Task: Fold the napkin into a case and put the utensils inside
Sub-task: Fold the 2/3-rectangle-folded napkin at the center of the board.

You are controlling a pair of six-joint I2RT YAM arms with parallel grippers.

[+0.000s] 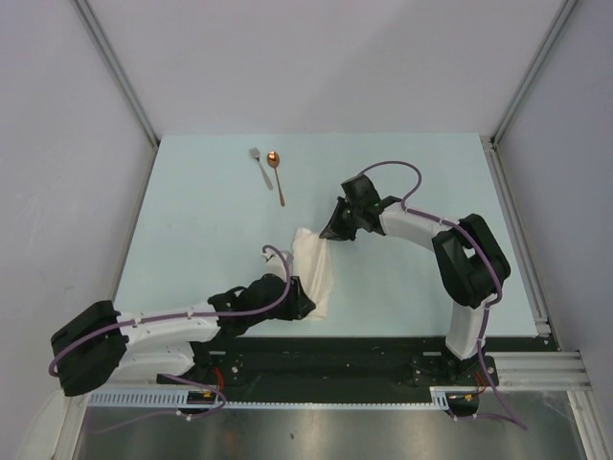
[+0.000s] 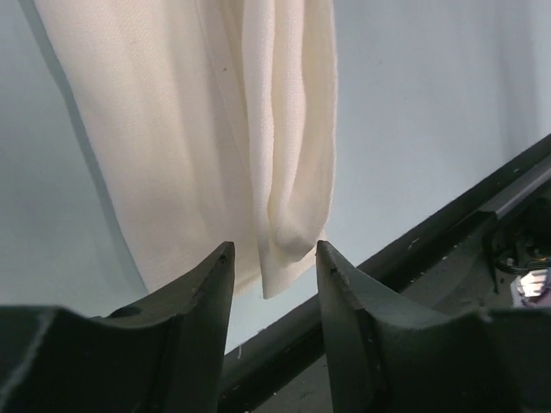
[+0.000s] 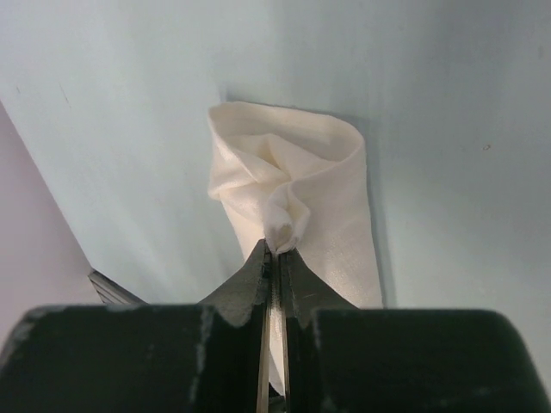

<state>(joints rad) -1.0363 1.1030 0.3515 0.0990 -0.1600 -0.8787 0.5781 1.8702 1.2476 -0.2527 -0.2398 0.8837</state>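
The cream napkin (image 1: 314,270) lies as a narrow, loosely folded strip on the pale table, running from centre toward the near edge. My right gripper (image 1: 331,230) is shut on its far end, where the cloth (image 3: 293,185) bunches up at the pinched fingertips (image 3: 274,249). My left gripper (image 2: 274,248) stands open at the strip's near end; the napkin corner (image 2: 284,232) sits between the two fingertips, with a gap on each side. The silver fork (image 1: 260,165) and the copper-bowled spoon (image 1: 277,172) lie side by side at the far middle of the table, away from both grippers.
A black rail (image 1: 374,347) runs along the table's near edge, just beyond the napkin's near end, and shows again as the rail (image 2: 448,228) in the left wrist view. White walls and metal frame posts (image 1: 115,72) enclose the table.
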